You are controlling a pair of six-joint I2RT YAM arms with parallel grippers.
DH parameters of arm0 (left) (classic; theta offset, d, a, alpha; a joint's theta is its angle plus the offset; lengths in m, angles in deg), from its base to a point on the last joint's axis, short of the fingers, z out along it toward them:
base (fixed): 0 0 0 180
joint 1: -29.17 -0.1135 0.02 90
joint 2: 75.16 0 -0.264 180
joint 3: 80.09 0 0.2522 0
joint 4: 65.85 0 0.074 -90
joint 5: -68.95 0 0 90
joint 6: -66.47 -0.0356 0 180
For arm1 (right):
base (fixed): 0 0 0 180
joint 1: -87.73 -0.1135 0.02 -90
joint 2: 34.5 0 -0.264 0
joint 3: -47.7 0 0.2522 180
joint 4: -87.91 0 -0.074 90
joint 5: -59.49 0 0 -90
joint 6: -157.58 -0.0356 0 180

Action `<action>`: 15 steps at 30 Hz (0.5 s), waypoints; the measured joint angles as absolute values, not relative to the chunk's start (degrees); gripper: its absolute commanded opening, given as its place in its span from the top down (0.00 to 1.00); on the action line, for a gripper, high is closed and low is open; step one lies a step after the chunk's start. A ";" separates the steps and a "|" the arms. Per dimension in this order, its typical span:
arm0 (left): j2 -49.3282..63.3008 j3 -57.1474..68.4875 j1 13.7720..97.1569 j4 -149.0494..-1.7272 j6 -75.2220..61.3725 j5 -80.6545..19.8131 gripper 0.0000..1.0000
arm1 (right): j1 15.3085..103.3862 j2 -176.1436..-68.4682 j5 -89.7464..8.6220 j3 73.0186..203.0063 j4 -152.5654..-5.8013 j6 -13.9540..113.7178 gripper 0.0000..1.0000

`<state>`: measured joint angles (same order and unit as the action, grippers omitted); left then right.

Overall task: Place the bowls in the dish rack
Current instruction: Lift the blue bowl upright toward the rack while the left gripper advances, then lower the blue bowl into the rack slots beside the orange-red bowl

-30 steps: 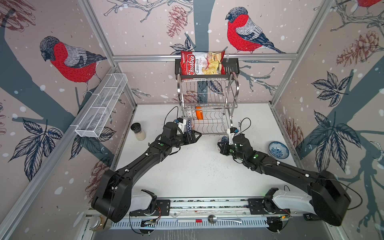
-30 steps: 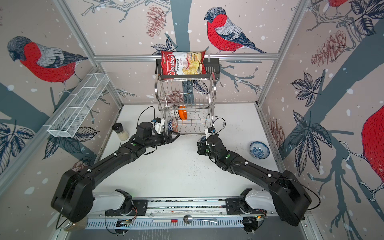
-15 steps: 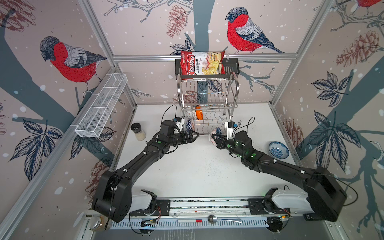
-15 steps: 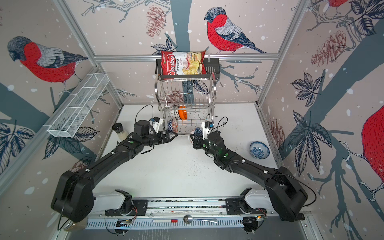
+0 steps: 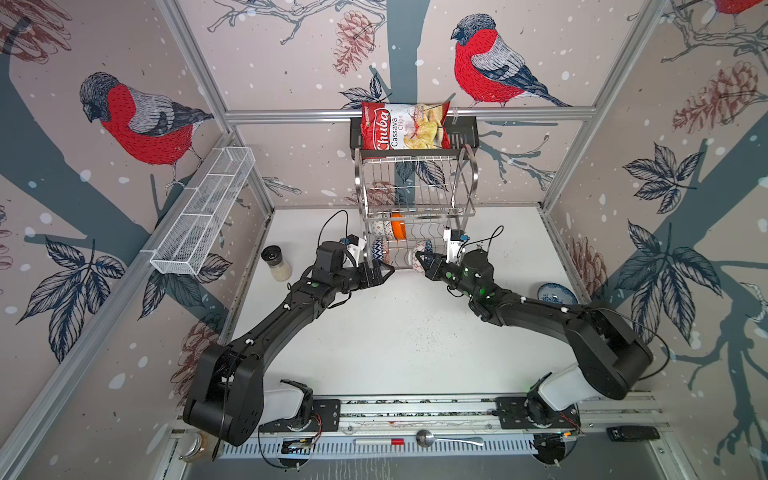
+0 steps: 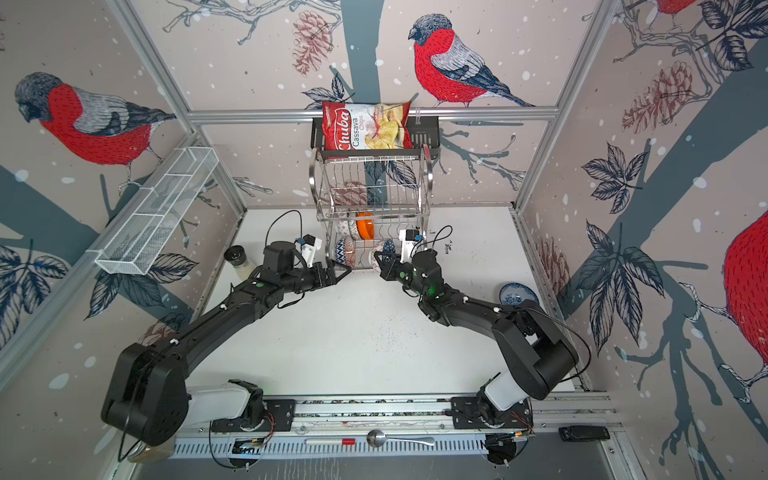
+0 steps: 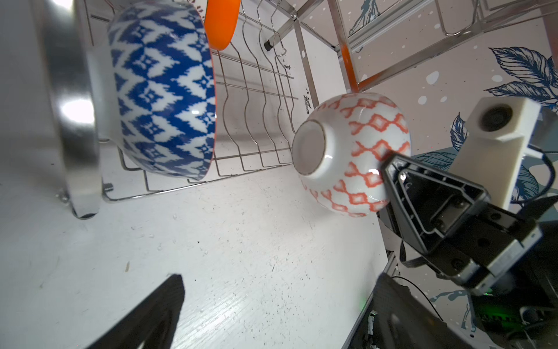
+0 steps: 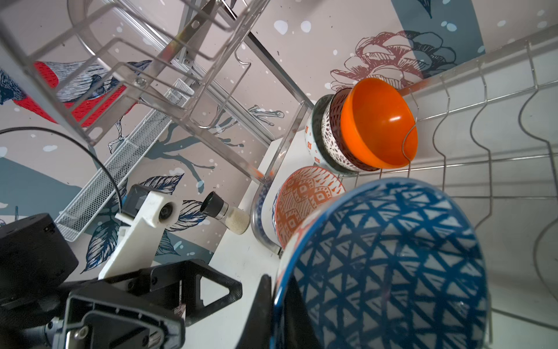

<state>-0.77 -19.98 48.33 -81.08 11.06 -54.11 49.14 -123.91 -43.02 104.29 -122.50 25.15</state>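
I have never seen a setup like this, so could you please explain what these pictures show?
Two black robot arms, left and right, stand at a white table in a booth. The two wide pictures look down from overhead, almost the same view; the two close-ups come from cameras on each arm's wrist. At the back stands a steel dish rack, with several bowls already on its lower shelf, among them an orange bowl. The right fingers are shut on the rim of a red-diamond bowl, held at the rack's front. The left fingers are open and hold nothing. One blue bowl and a shaker jar are on the table.
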 measured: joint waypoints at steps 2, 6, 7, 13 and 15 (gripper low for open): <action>-0.92 -20.20 47.92 -80.84 11.17 -54.30 0.02 | 49.27 -125.86 -43.92 105.82 -123.48 24.84 1.00; -0.92 -20.57 46.96 -79.77 12.06 -55.59 0.02 | 49.49 -129.92 -45.62 109.12 -125.56 23.68 1.00; -0.92 -20.68 46.67 -79.66 12.11 -55.70 0.02 | 49.49 -131.01 -45.93 109.88 -125.95 23.31 1.00; -0.88 -21.23 45.40 -78.53 12.67 -57.02 0.02 | 49.99 -136.74 -47.83 113.10 -128.05 20.86 1.00; -0.85 -21.36 45.12 -78.53 12.98 -57.30 0.02 | 50.17 -138.49 -48.57 113.97 -129.25 20.69 1.00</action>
<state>-0.85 -21.36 45.12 -78.53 12.98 -57.30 50.17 -138.49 -48.57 113.97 -129.25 20.69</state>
